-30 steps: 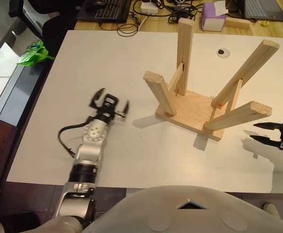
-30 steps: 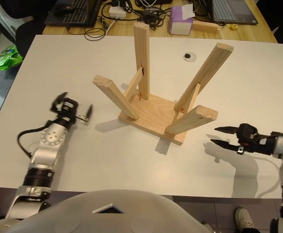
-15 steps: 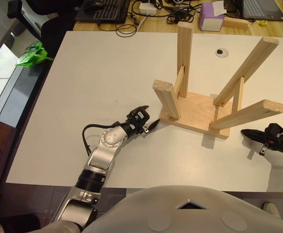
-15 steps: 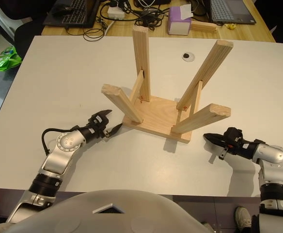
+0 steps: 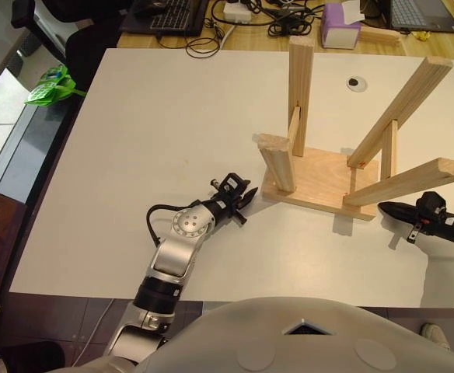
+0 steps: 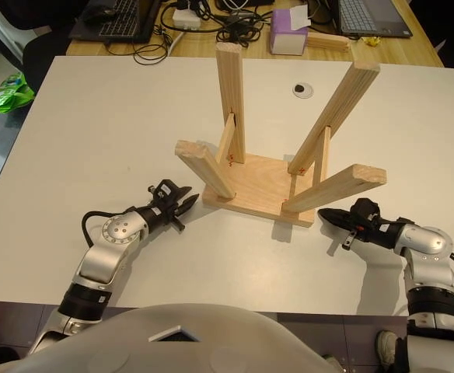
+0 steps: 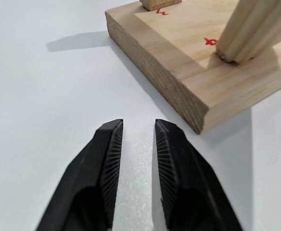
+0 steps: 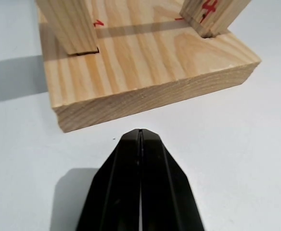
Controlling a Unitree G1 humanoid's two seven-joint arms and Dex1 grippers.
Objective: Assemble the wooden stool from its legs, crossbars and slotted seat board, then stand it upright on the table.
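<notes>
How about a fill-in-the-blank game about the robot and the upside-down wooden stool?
1. ____ legs stick up from the seat board.
2. The right gripper is ____, with no gap between its tips.
3. The left gripper is ____, with a gap between its tips and nothing held.

Missing words: four; shut; open.

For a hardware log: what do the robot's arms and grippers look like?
The left arm and right arm are silver metal with black rings at the joints. A black cable loops off the left arm. The left gripper and right gripper are black and tapered; the left's fingers are ribbed inside.
</notes>
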